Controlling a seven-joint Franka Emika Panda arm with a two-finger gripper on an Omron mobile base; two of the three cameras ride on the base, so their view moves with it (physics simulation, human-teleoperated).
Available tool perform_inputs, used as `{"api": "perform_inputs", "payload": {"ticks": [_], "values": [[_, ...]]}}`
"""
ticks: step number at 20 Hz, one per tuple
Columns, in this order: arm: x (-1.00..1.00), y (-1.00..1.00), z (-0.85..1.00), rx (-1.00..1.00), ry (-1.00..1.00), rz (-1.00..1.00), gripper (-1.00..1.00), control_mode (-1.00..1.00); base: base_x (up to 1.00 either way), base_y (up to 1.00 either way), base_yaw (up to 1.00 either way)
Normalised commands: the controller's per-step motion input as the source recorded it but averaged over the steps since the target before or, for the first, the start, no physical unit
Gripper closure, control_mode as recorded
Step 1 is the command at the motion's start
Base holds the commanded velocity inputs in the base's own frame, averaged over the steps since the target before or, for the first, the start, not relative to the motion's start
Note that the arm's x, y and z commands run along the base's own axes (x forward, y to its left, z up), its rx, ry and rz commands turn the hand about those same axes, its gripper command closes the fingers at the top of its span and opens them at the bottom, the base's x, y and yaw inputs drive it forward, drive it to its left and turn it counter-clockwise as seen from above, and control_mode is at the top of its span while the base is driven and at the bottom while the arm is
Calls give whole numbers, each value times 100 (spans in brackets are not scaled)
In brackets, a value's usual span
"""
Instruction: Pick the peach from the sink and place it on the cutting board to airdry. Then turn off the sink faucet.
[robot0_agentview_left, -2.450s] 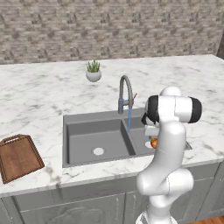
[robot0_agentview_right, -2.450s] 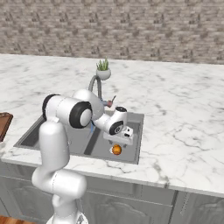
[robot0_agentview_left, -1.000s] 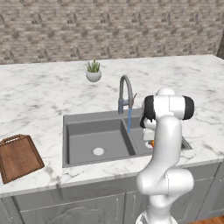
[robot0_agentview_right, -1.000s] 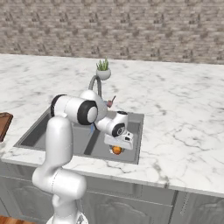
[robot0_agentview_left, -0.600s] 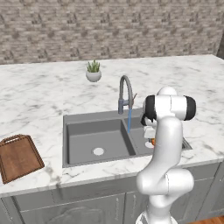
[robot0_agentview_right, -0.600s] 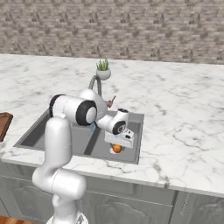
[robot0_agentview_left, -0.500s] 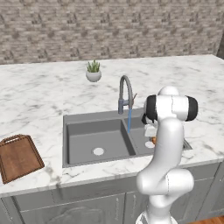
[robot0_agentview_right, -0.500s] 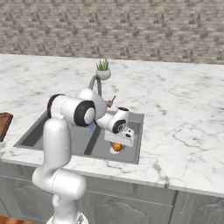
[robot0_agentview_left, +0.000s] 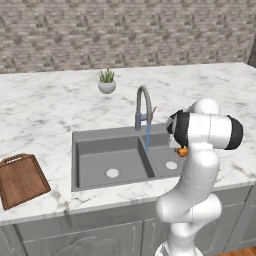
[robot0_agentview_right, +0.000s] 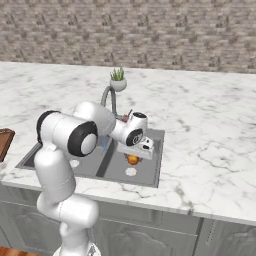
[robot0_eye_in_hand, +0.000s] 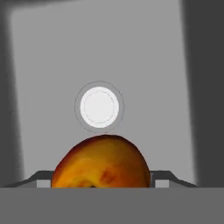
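the gripper (robot0_agentview_right: 134, 156) sat low over the right basin with the peach (robot0_eye_in_hand: 101, 162) squeezed between its fingers – in the hand view the fruit filled the gap, a grey finger stub flush against each side, so the jaws looked closed on it at a narrow-to-middling width. the peach (robot0_agentview_right: 132, 159) hung just under the hand, above the pale round drain (robot0_eye_in_hand: 99, 106) and seemingly off the basin floor, though the margin was hard to read. it looked light and round, and probably wet from the blue stream falling off the gooseneck faucet (robot0_agentview_left: 143, 108) – a slick skin over soft flesh, so a grip across the widest middle with modest force seemed best, since hard pinching could bruise it and an off-centre hold could let it squirt out. the dark sink (robot0_agentview_left: 82, 165) lay around it; the reddish cutting board (robot0_agentview_left: 21, 179) waited well apart at the counter's left edge.
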Motion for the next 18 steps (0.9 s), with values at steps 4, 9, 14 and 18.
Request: {"api": "perform_inputs", "payload": {"ticks": [4, 9, 14, 18], "values": [[-17, 0, 73, 0, -1, 0, 100, -100, 0, 0, 0], [-23, 0, 75, 0, -2, 0, 100, -100, 0, 0, 0], [-30, 0, 74, 1, -3, 0, 100, -100, 0, 0, 0], [-36, 0, 67, 2, -6, 0, 100, -100, 0, 0, 0]]}}
